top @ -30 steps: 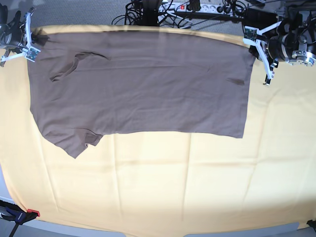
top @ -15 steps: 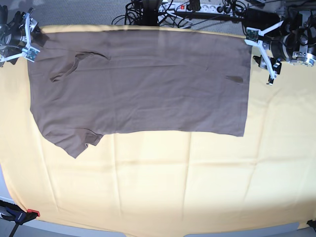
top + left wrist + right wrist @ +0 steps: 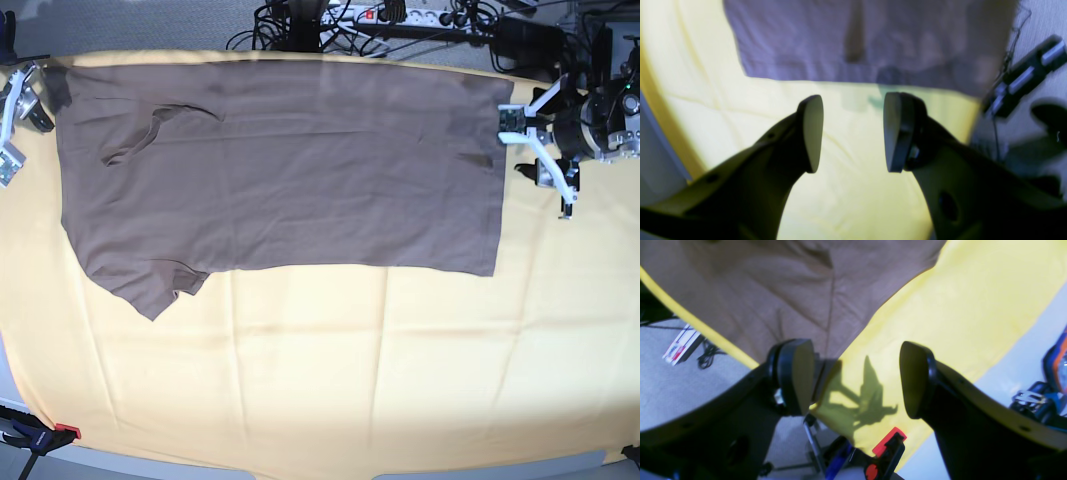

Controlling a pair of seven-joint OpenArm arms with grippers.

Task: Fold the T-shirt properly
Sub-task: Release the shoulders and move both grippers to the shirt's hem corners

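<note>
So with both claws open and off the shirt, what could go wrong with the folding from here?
A few things, likely. The T-shirt has a rumpled ridge near the collar; folding over it may press the crease in. It lies on a loose yellow cloth, so the left gripper or right gripper might pinch both layers. The lower sleeve sticks out at an angle and could end up skewed in the fold.

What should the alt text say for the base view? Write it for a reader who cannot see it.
A taupe T-shirt lies spread flat across the far half of a pale yellow cloth, one sleeve pointing toward the near left. The right gripper at the left edge and the left gripper at the right stand just off the shirt's sides, jaws open and holding nothing.
</note>
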